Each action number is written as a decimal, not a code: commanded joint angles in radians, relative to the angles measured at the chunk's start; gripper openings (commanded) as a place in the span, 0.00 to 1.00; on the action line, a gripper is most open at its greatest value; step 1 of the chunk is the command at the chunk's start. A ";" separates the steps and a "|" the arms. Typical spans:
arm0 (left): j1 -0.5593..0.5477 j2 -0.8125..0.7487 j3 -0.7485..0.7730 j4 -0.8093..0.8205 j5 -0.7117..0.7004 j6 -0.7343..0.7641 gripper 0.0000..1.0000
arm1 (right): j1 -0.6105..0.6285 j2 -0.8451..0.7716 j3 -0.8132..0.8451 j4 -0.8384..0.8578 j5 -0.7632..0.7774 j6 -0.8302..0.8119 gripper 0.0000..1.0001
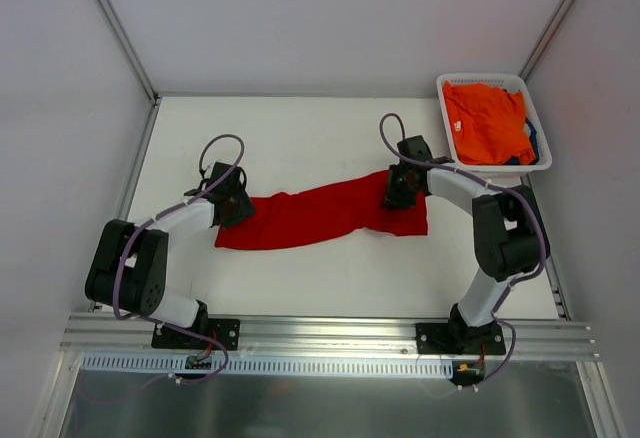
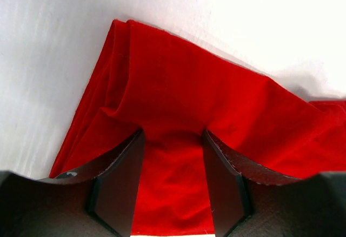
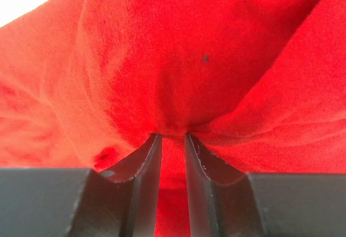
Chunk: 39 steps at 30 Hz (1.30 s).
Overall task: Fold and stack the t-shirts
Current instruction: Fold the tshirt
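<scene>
1. The red t-shirt (image 1: 320, 216) lay across the middle of the frame on the white table (image 1: 300, 128), stretched into a long, wrinkled band of soft cloth.
2. The left gripper (image 1: 232, 203) was part open over its left end, and folded red cloth filled the gap between the black fingers (image 2: 119, 188).
3. The right gripper (image 1: 400, 190) pinched the right end, where the knit cloth gathered in creases.
4. The orange t-shirt (image 1: 487, 123) sat crumpled in the white plastic basket (image 1: 480, 79) at the upper right, with a dark blue cloth (image 1: 530, 141) showing at its edge.

Only one gripping: right pincer (image 3: 173, 137)
</scene>
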 commanded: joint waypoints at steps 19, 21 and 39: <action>-0.241 -0.173 -0.214 -0.111 0.101 -0.259 0.48 | -0.084 0.328 0.500 -0.088 -0.130 -0.024 0.27; -0.267 -0.176 -0.229 -0.109 0.105 -0.273 0.47 | -0.086 0.377 0.561 -0.102 -0.151 -0.021 0.27; -0.683 -0.167 -0.392 0.150 -0.076 -0.854 0.42 | -0.089 0.652 0.900 0.059 -0.400 0.027 0.28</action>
